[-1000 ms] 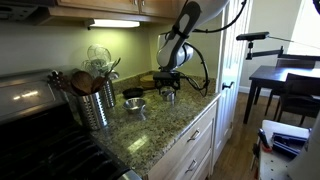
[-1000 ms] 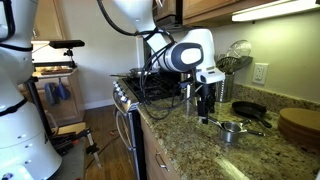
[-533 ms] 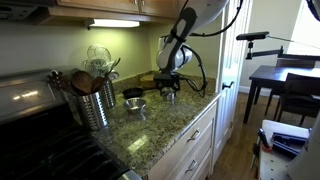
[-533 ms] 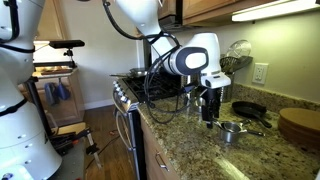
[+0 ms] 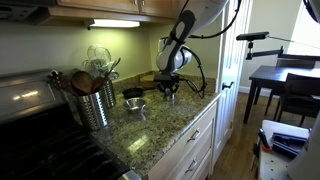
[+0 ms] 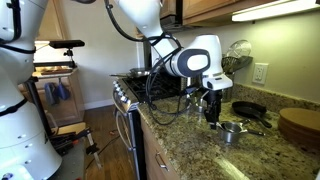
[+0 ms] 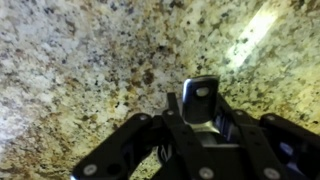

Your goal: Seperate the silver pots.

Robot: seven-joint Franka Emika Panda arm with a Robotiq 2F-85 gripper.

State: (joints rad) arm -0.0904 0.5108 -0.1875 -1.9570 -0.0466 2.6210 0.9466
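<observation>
Silver pots (image 5: 136, 104) sit together on the granite counter (image 5: 150, 130), roughly midway between its back and front edges, just in front of the dark pan (image 5: 133, 93). The gripper (image 5: 168, 94) hangs low near them, toward the counter end away from the utensil canister (image 5: 95, 100) (whether its jaws are apart or together, I cannot tell).
</observation>
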